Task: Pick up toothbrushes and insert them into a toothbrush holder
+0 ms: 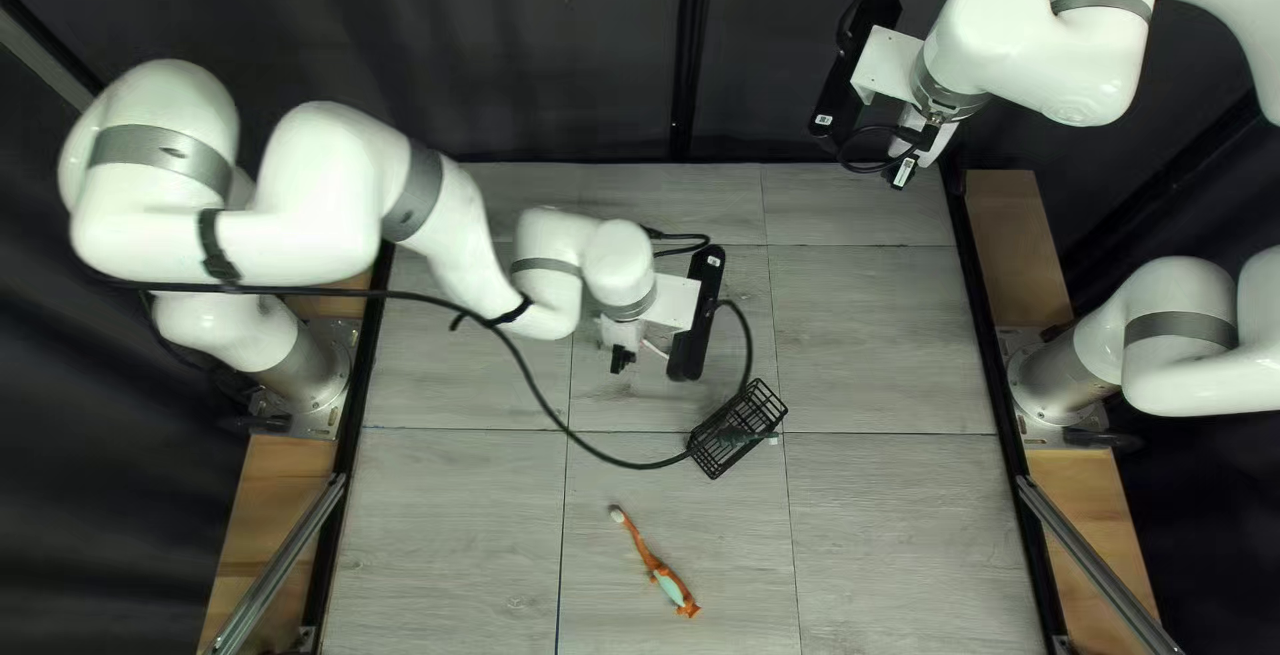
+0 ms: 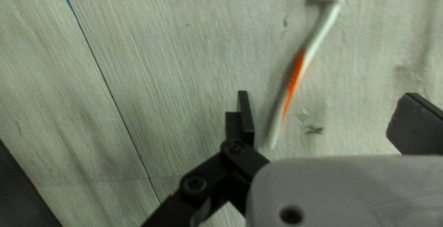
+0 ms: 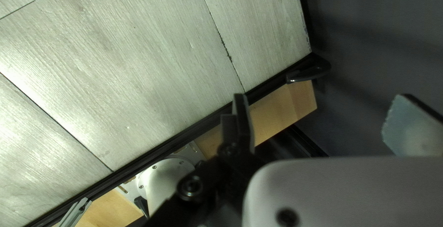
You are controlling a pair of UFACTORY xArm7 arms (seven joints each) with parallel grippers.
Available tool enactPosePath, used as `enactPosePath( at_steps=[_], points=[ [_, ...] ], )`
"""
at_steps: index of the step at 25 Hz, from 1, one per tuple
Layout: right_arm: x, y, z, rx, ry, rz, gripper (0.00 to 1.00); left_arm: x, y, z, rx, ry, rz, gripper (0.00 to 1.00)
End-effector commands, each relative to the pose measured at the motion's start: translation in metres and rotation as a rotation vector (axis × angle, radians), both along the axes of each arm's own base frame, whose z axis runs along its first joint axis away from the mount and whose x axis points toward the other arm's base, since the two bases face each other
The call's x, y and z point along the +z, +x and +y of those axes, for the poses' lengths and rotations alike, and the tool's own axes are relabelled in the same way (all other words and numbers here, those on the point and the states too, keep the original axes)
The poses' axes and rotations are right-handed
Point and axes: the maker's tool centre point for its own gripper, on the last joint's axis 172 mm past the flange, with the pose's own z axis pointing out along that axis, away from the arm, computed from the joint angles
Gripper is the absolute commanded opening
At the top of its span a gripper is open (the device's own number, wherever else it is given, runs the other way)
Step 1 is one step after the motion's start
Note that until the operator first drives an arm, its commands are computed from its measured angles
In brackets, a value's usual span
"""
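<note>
Clocked from the left claw [image 1: 623, 359], top left view.
Item: left claw, spread astride the white-and-orange toothbrush [image 2: 324, 29]; pickup apparently in hand, next to close and lift.
Item: orange toothbrush [image 1: 668, 585], six o'clock.
Item: black holder [image 1: 715, 453], four o'clock.
Item: right claw [image 1: 903, 173], two o'clock, apart, empty; labels [image 1: 823, 119] illegible.

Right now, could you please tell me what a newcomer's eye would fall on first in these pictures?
Probably the orange toothbrush, vivid on the grey table near the top left view's bottom edge. Next, the black mesh basket beyond it, and the white left arm stretched above the table.
</note>
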Motion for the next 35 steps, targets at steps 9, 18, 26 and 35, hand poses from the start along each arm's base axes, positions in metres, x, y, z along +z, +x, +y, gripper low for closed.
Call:
enactPosePath(
  at_steps=[9, 18, 26, 35],
  points=[
    [0.000, 0.000, 0.000, 0.000, 0.000, 0.000, 1.00, -0.017, 0.011, -0.012, 0.013, -0.019, 0.030, 0.32],
    [0.000, 0.000, 0.000, 0.000, 0.000, 0.000, 1.00, -0.017, 0.007, -0.020, -0.010, -0.030, 0.072, 0.00],
    [0.000, 0.000, 0.000, 0.000, 0.000, 0.000, 1.00, 0.011, 0.001, -0.030, -0.008, 0.006, 0.035, 0.00],
    [0.000, 0.000, 0.000, 0.000, 0.000, 0.000, 1.00, 0.072, -0.012, -0.057, -0.018, 0.094, -0.066, 0.00]
  ],
)
